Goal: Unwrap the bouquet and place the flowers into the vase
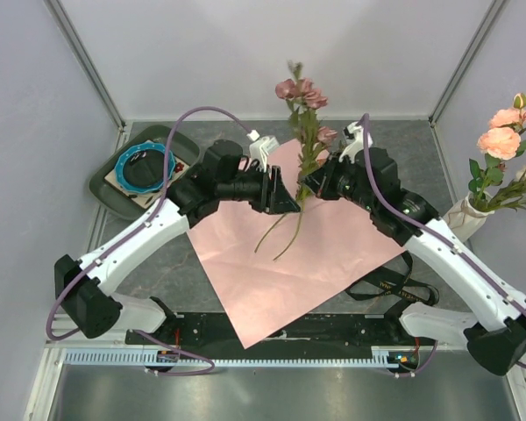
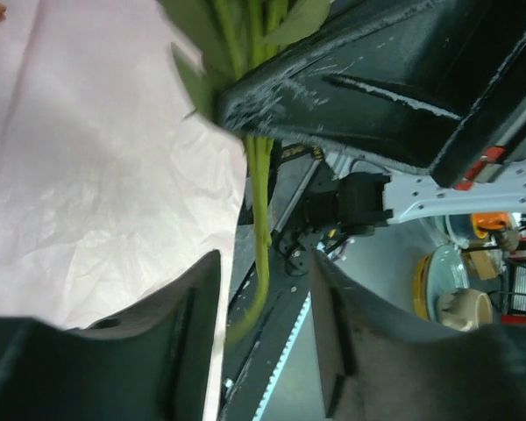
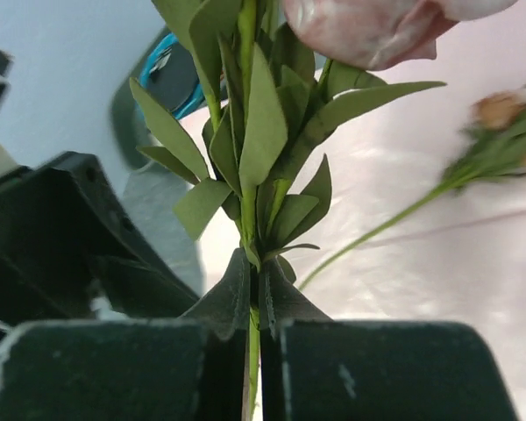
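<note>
We are pinching the flowers (image 1: 302, 92), seemingly light and whippy, by their thin stems in the right gripper (image 3: 254, 298) over the paper (image 1: 280, 263), left gripper (image 2: 263, 272) standing spread alongside, vase (image 1: 467, 219) waiting at three o'clock.

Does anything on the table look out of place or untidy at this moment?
The black ribbon lies loose beside the right arm. The pink paper lies open and askew, one corner over the black plate at the near edge. Nothing looks spilled or broken.
</note>
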Controlling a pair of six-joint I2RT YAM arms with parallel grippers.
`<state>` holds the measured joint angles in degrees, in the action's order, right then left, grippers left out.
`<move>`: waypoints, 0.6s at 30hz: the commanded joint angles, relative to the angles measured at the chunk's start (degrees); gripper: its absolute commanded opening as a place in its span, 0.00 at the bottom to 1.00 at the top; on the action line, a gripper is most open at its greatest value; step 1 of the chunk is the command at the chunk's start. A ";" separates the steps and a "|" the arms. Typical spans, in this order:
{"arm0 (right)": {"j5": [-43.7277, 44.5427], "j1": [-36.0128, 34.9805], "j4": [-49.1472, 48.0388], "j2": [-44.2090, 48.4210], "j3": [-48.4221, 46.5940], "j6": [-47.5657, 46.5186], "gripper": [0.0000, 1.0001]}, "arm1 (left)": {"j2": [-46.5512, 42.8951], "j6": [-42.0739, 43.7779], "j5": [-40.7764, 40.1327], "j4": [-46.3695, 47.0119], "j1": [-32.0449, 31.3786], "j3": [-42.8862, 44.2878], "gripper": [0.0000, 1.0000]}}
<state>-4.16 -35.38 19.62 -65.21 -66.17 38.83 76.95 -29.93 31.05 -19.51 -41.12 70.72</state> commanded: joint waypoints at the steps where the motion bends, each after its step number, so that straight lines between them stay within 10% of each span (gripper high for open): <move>1: 18.19 0.22 8.22 7.37 -10.52 -15.77 0.00 | 2.24 1.19 4.61 -7.47 1.66 9.42 0.55; 11: 70.02 0.22 17.94 7.38 -30.15 -51.63 0.00 | -0.57 3.21 6.13 -3.52 6.75 3.65 0.56; 18: 70.44 3.11 -10.72 10.10 -23.39 -82.15 0.00 | -3.56 -0.91 9.81 3.68 11.68 -3.22 0.55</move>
<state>61.95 -34.33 25.30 -55.37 -93.27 -21.98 76.44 -29.30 36.58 -21.91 -31.83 69.12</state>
